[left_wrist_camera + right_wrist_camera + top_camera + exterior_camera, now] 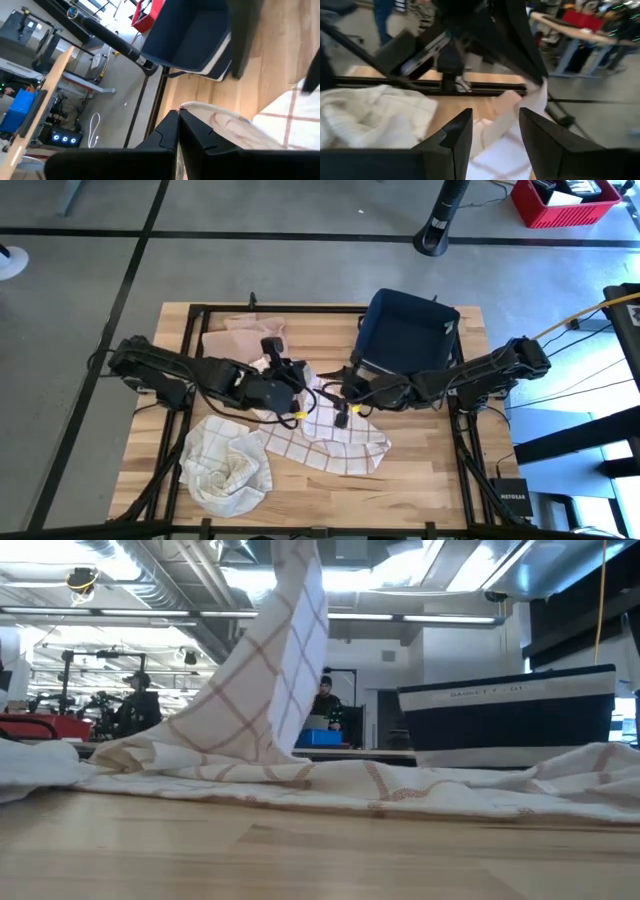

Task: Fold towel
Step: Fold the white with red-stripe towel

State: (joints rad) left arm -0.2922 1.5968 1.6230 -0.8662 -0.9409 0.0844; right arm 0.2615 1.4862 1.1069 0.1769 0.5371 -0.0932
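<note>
Towels lie on the wooden table [420, 470]: the checked towel [335, 435] is spread near the middle, partly lifted, so that in the low view a fold of it rises steeply out of the top of the picture while the rest lies flat along the wood. The left gripper [178, 125] has its fingers pressed together on an edge of the checked towel, pinching the cloth up off the table near the centre. The right gripper [495, 132] sits just beside it, fingers parted with a clear gap between them and nothing between them, the cloth lying beyond their tips. A crumpled white towel [228, 465] lies at the table's near left corner, a beige cloth [245, 335] at the far left, and a dark blue bin [408, 332] stands at the far right
</note>
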